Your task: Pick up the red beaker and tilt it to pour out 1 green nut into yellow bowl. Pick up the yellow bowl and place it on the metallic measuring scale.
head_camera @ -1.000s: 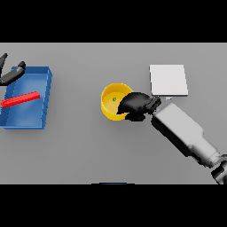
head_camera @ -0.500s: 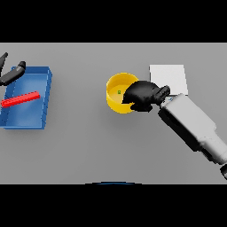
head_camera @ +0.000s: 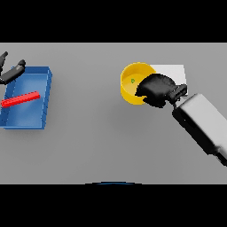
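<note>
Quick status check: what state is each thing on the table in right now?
yellow bowl: held by the right robot hand, overlapping the scale's left edge.
green nut: inside the bowl.
right robot hand: curled over the bowl's rim.
metallic scale: partly covered.
red beaker: lying in the blue tray.
left robot hand: idle at the tray's far corner.

A blue tray [head_camera: 44,99] sits at the grey table's [head_camera: 88,146] left side.

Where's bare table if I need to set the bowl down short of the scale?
Widest bare patch: between the blue tray and the yellow bowl. Crowded at right, where the right hand holds the bowl at the scale.
</note>
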Robot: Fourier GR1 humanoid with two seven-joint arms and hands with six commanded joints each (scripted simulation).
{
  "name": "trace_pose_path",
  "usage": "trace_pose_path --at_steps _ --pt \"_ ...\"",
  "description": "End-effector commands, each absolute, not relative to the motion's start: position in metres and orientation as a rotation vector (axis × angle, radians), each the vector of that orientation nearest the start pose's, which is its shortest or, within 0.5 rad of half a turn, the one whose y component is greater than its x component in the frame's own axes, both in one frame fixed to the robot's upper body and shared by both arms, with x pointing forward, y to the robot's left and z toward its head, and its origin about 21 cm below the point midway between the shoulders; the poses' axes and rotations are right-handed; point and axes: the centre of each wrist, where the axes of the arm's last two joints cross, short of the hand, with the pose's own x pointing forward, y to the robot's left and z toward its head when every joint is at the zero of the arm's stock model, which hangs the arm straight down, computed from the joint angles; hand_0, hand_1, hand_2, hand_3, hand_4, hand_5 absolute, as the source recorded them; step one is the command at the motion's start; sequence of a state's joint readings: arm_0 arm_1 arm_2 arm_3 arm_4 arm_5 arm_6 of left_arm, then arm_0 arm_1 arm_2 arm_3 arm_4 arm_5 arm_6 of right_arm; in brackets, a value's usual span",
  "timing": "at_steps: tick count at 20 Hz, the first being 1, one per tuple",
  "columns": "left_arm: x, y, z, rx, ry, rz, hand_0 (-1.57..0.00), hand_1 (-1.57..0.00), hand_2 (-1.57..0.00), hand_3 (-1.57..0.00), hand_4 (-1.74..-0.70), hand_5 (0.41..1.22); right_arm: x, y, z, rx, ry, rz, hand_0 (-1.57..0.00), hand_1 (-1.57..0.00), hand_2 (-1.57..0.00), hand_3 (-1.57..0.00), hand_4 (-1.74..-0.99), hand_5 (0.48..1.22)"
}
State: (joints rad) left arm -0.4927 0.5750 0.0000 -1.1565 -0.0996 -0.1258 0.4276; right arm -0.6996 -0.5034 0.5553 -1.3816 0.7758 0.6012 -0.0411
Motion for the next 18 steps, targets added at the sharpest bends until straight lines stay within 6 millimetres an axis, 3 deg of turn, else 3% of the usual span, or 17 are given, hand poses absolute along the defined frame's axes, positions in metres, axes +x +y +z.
trace_pose_path --at_steps 1,9,15,18 --pt "0.359 0.35 0.11 0.548 -1.146 -0.439 0.0 0.0 0.0 0.0 -0.83 0.723 0.357 -0.172 0.134 -0.56 -1.235 1.964 -1.55 -1.57 -1.5 -1.17 -1.741 1.22" --pt "0.359 0.342 0.114 0.544 -1.119 -0.43 0.0 0.0 0.0 0.0 -0.85 0.758 0.395 -0.221 0.135 -0.725 -1.23 1.805 -1.57 -1.57 -1.56 -1.15 -1.741 1.221" --pt "0.352 0.342 0.117 0.551 -1.11 -0.421 0.0 0.0 0.0 0.0 -0.86 0.779 0.413 -0.245 0.114 -0.767 -1.158 1.697 -1.57 -1.57 -1.5 -1.18 -1.741 1.221" --pt "0.355 0.339 0.119 0.552 -1.103 -0.417 0.0 0.0 0.0 0.0 -0.86 0.797 0.415 -0.257 0.104 -0.749 -1.149 1.676 -1.57 -1.57 -1.43 -1.29 -1.741 1.221"
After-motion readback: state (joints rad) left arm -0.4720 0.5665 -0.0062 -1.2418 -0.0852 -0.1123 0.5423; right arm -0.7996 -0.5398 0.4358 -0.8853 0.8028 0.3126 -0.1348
